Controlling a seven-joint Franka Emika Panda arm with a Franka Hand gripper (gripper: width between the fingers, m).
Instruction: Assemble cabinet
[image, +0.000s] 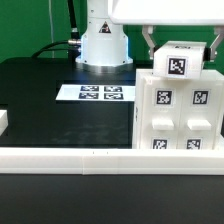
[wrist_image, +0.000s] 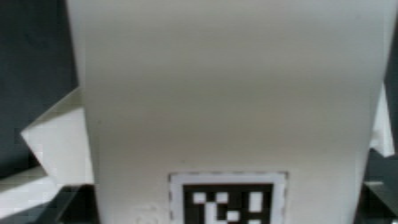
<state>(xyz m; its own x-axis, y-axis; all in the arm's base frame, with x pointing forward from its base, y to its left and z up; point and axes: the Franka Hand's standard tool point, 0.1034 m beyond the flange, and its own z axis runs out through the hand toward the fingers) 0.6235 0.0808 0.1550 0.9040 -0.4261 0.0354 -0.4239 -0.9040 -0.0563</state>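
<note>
The cabinet (image: 178, 115) is a large white box with several black-and-white tags on its front. It stands upright at the exterior view's right, behind the front rail. A smaller white tagged piece (image: 178, 63) sits on top of it. My gripper (image: 181, 56) comes down from above with one finger on each side of this top piece, shut on it. In the wrist view the same white piece (wrist_image: 222, 100) fills almost the whole frame, with one tag (wrist_image: 228, 203) on it. My fingers are mostly hidden there.
The marker board (image: 100, 93) lies flat on the black table in front of the robot base (image: 103, 45). A long white rail (image: 90, 158) runs along the table's front edge. A small white part (image: 3, 122) sits at the exterior view's far left.
</note>
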